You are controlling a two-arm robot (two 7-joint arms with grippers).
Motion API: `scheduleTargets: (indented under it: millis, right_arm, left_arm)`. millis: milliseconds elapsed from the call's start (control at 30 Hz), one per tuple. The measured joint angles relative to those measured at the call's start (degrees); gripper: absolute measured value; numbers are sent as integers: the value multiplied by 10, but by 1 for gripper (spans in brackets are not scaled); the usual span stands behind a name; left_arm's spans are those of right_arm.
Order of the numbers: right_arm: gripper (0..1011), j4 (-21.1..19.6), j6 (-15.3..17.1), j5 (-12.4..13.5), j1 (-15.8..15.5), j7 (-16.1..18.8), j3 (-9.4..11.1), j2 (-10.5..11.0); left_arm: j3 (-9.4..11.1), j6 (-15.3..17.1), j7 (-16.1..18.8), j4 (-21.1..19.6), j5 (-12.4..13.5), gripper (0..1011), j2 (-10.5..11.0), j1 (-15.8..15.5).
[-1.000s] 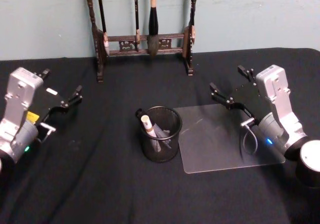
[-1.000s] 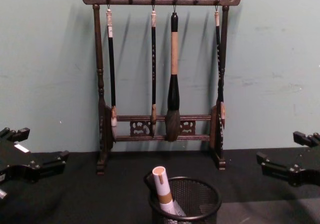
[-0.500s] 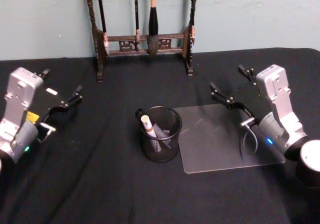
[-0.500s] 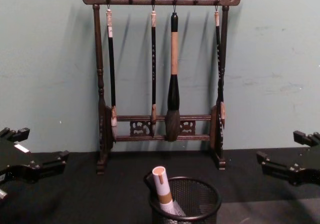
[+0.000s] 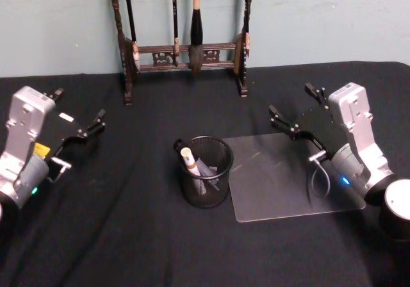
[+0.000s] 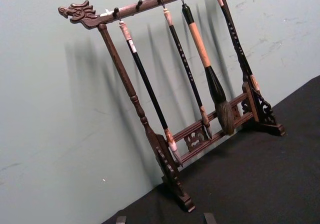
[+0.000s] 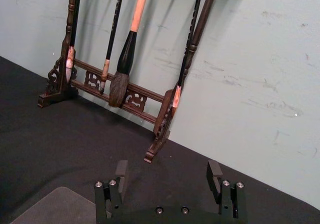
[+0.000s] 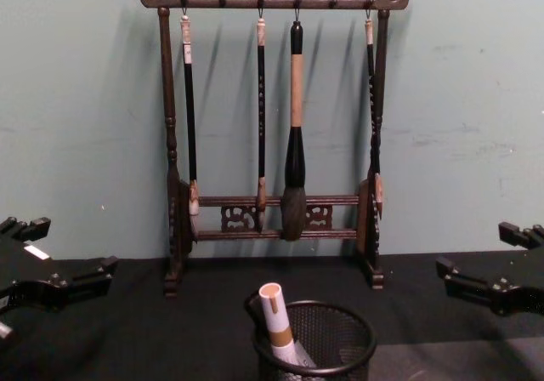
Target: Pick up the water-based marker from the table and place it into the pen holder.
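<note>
On the head view I log the holder (image 5: pixel 205 172) at mid-bench (image 5: pixel 128 236), with the marker (image 5: pixel 189 162) standing tilted inside it against the left rim, pale end up. Just right of the holder lies a clear mat (image 5: pixel 288 178). My left pincer (image 5: pixel 78 115) hangs over the bench's left side, fingers spread, holding nothing. My right pincer (image 5: pixel 293 111) hangs above the mat's far edge, fingers likewise spread and empty. Brush rack (image 5: pixel 182 50) stands at the back against the wall.

Left wrist view: rack (image 6: pixel 175 109) with four hanging brushes, black cloth below; two fingertips (image 6: pixel 210 218) poke in at the edge, apart.

Right wrist view: both fingers (image 7: pixel 121 170) set wide apart, nothing between them; rack foot (image 7: pixel 155 151) beyond, a corner of the mat (image 7: pixel 55 204) near.

Chest view: marker (image 8: pixel 277 323) leans in the holder (image 8: pixel 340 347), its flat end above the rim; left pincer (image 8: pixel 64 258) and right pincer (image 8: pixel 484 258) sit at either edge, both well apart from the holder.
</note>
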Motion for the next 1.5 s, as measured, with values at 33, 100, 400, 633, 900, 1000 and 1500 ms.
scheduleTargets:
  millis: [33,100,400,633,900,1000,1500]
  right_arm:
    - [1002,0,0,0,0,0,0,0]
    - [1002,0,0,0,0,0,0,0]
    - [1002,0,0,0,0,0,0,0]
    - [1002,0,0,0,0,0,0,0]
    - [1002,0,0,0,0,0,0,0]
    - [1002,0,0,0,0,0,0,0]
    - [1002,0,0,0,0,0,0,0]
  left_arm:
    - [0,0,0,0,0,1001,0,0]
    - [0,0,0,0,0,1001,0,0]
    - [0,0,0,0,0,1001,0,0]
    - [0,0,0,0,0,1001,0,0]
    - [0,0,0,0,0,1001,0,0]
    - [0,0,0,0,0,1001,0,0]
    - [0,0,0,0,0,1001,0,0]
